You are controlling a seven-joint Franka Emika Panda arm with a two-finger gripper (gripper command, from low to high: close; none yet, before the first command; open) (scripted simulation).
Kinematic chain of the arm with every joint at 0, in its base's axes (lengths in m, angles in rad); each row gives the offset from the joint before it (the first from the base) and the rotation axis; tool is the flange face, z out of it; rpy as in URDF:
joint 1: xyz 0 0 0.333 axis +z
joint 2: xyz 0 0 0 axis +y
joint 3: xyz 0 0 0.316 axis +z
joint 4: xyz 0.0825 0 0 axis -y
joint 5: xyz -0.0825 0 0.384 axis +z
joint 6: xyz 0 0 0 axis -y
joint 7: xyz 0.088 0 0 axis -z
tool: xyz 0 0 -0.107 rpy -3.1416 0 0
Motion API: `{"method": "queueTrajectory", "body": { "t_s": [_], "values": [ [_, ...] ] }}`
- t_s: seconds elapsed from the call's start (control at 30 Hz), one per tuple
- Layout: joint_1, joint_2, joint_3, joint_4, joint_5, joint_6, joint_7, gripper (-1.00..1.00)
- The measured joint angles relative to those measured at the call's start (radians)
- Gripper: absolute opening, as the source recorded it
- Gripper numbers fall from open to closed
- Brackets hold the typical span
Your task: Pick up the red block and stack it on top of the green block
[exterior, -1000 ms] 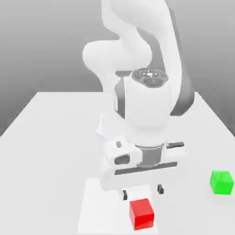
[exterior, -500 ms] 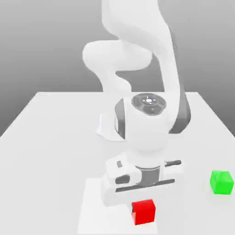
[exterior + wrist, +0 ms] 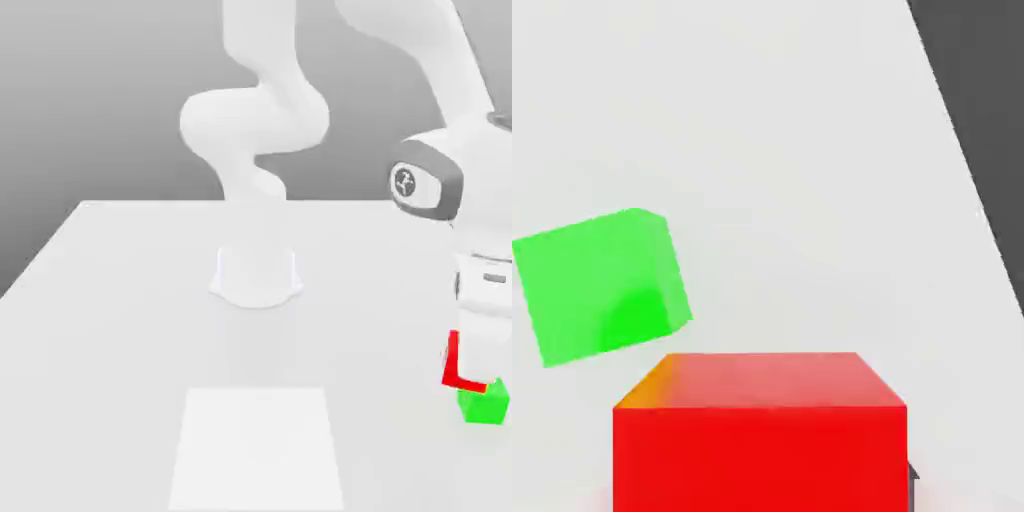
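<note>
The red block [image 3: 450, 362] is held in my gripper [image 3: 470, 366], which is shut on it at the exterior view's right. The white hand covers most of the block, leaving only one side and its lower edge showing. The green block [image 3: 484, 404] rests on the white table just below the red block and a little toward the exterior view's right. In the hand view the red block [image 3: 760, 432] is close up, and the green block [image 3: 602, 286] lies on the table beyond it, offset to one side and not straight beneath.
A pale square patch [image 3: 256, 446] marks the table near its front edge. The arm's round base [image 3: 255, 276] stands at mid-table. The table's edge runs close to the green block, with dark ground [image 3: 982, 100] beyond it.
My gripper came down on the red block over the pale patch, shut on it, lifted it and carried it to the exterior view's right, to just above the green block.
</note>
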Motion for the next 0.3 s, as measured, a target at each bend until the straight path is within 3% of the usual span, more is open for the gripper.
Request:
{"method": "queueTrajectory", "body": {
  "t_s": [0.2, 0.23, 0.3],
  "values": [
    [0.064, 0.157, -0.054, 0.01, -0.156, 0.134, 0.051, -1.0],
    [0.071, 0.176, -0.064, 0.012, -0.174, 0.149, 0.063, 1.0],
    [0.071, 0.176, -0.064, 0.012, -0.174, 0.149, 0.063, 1.0]
  ]
}}
